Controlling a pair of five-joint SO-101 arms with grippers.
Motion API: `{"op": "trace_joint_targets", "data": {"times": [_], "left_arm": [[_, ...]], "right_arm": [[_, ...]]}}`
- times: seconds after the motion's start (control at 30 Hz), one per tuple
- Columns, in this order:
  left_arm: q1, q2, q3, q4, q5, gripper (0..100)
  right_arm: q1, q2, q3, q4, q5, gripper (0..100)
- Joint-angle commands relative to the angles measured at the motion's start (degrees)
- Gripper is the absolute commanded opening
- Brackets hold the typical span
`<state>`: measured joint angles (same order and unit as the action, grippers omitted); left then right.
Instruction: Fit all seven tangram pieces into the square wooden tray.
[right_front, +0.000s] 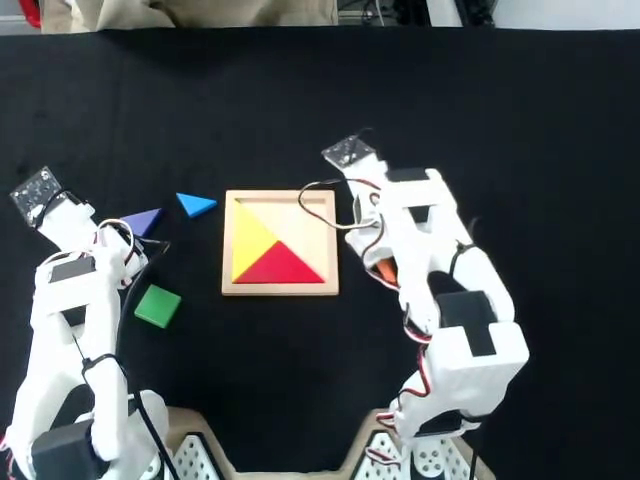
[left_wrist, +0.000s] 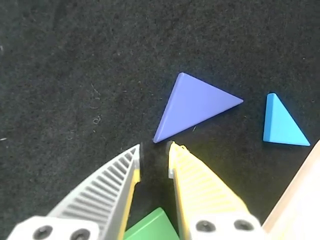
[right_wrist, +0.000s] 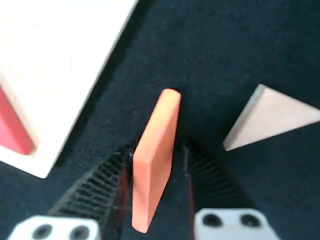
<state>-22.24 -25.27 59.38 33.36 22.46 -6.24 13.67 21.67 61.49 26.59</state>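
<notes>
The square wooden tray (right_front: 280, 290) lies mid-table with a yellow triangle (right_front: 248, 238) and a red triangle (right_front: 282, 266) in it. My right gripper (right_wrist: 157, 150) is just right of the tray (right_wrist: 55, 65), closing on an orange piece (right_wrist: 156, 135) standing on edge; from above the orange piece (right_front: 386, 270) peeks out under the arm. A pale wooden triangle (right_wrist: 267, 117) lies beside it. My left gripper (left_wrist: 155, 148) is narrowly open and holds nothing, its tips close to a corner of the purple triangle (left_wrist: 192, 105). A blue triangle (left_wrist: 281, 122) lies beyond, and a green square (left_wrist: 150, 227) sits under the fingers.
In the high view the purple triangle (right_front: 143, 220), blue triangle (right_front: 196, 204) and green square (right_front: 158, 305) lie left of the tray on black cloth. The tray's upper right half is bare wood (right_front: 305, 215). Cables (right_front: 340, 195) from the right arm hang over the tray's right edge.
</notes>
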Motion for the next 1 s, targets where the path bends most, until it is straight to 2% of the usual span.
{"op": "trace_joint_targets", "data": {"times": [0.0,0.13,0.27,0.43,0.57,0.67,0.87,0.97], "left_arm": [[0.75,-1.76,-0.22,-1.14,-0.18,11],[0.75,-1.76,-0.22,-1.14,-0.18,11],[0.75,-1.76,-0.22,-1.14,-0.18,11],[0.75,-1.76,-0.22,-1.14,-0.18,11],[0.75,-1.76,-0.22,-1.14,-0.18,11],[0.75,-1.76,-0.22,-1.14,-0.18,11],[0.75,-1.76,-0.22,-1.14,-0.18,11],[0.75,-1.76,-0.22,-1.14,-0.18,11]], "right_arm": [[3.08,-4.09,-1.54,2.81,0.70,12.3],[3.16,-6.37,-1.27,4.75,0.70,11.5],[3.25,-6.55,-1.54,4.75,0.62,0.7],[2.81,-6.99,-2.42,5.01,0.26,1.1],[-0.79,-9.19,-6.29,10.02,-5.27,1.1],[-6.24,-12.35,-9.45,12.22,-13.80,1.1],[-16.26,-12.35,-11.47,7.38,-41.93,1.4],[-19.08,-8.75,-10.95,3.78,-45.63,1.3]]}}
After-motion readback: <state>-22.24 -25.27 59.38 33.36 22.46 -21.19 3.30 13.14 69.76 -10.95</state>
